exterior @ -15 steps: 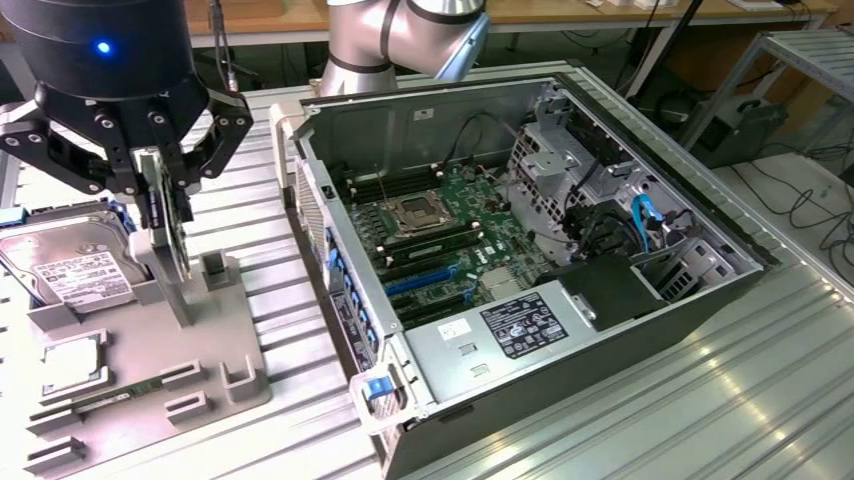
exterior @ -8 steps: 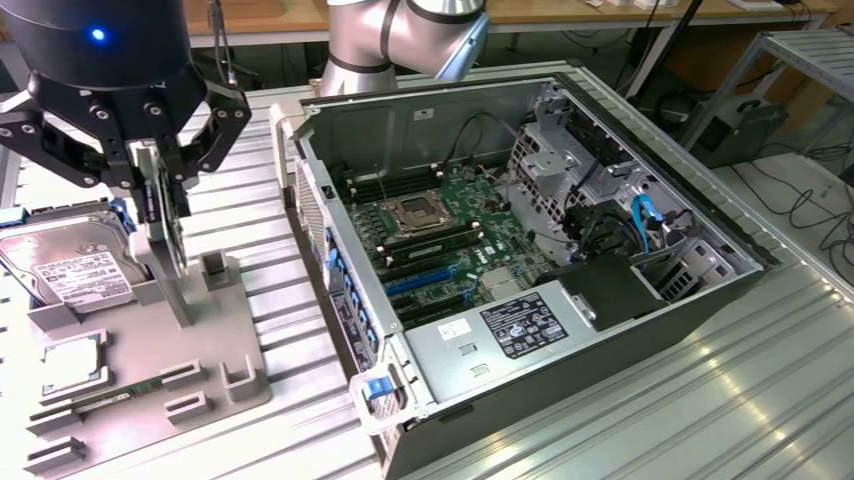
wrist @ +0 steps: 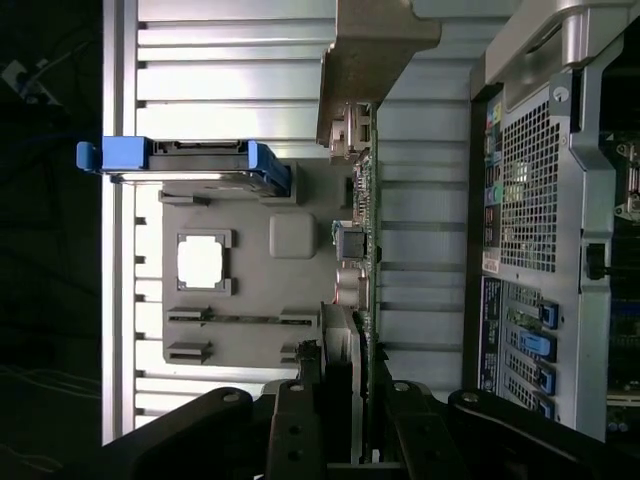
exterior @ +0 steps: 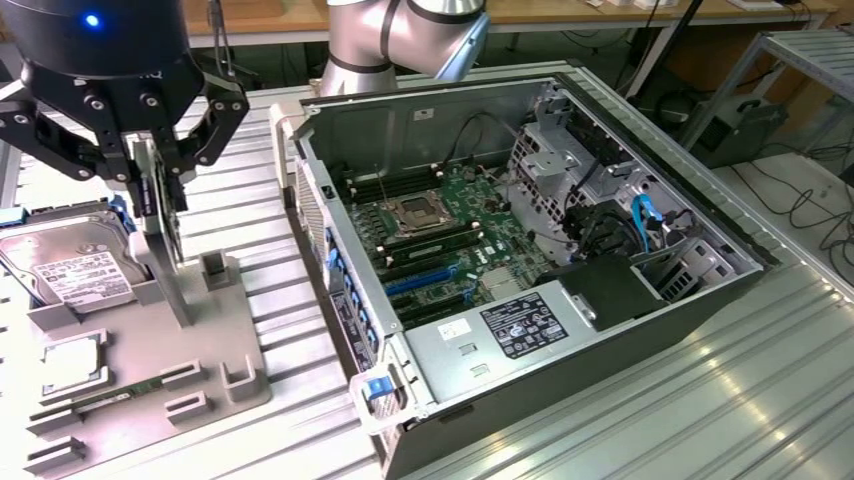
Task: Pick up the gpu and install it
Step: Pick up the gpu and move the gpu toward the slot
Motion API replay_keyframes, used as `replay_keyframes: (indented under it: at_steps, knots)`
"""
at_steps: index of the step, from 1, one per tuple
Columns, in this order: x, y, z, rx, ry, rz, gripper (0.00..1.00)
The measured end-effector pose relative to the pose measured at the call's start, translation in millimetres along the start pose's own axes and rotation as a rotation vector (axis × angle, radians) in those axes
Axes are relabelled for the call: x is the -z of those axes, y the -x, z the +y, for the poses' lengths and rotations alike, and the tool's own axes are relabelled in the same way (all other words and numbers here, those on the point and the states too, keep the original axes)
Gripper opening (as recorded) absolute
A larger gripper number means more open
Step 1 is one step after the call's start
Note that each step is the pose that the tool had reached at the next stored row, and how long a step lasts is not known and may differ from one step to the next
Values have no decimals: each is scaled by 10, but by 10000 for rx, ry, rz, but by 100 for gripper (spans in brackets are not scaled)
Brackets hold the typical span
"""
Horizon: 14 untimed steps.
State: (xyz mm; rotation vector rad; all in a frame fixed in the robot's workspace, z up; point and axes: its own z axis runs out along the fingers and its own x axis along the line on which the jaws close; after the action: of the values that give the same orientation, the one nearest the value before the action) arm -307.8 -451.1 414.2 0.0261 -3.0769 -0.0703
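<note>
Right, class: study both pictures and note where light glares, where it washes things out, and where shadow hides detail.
Exterior view: bright streaks glare off the ribbed table beside the computer case; the gripper reads as a dark shape. Wrist view: that table's edge and the square chip burn out white; beyond the edge all is black.

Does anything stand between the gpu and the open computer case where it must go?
Nothing visible does. The gpu, held upright by the gripper at the grey holder, has only bare table between it and the open case.
</note>
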Motion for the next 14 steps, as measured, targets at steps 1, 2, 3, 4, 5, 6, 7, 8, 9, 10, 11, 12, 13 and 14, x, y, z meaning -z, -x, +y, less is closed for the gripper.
replay_keyframes:
  at_steps: [1, 2, 3, 4, 5, 6, 7, 8, 9, 10, 11, 12, 13, 14]
  knots:
    - [7, 0, 0, 0, 0, 2, 28]
    - [12, -1, 1, 0, 1, 4, 28]
    - [22, -1, 1, 0, 0, 6, 28]
    - [28, -2, 1, 0, 0, 9, 28]
    - [33, -2, 2, 0, 1, 10, 28]
    - [38, -2, 2, 0, 1, 10, 28]
    - [43, -3, 2, 0, 1, 11, 28]
    - [46, -3, 2, -1, 1, 10, 28]
    - [49, -3, 2, 0, 1, 11, 28]
    - [55, -3, 3, 0, 0, 12, 28]
    - [63, -4, 3, -1, 1, 15, 28]
    - [69, -4, 3, -1, 1, 17, 28]
    - [79, -5, 4, -1, 1, 19, 28]
    - [89, -5, 4, -1, 1, 21, 28]
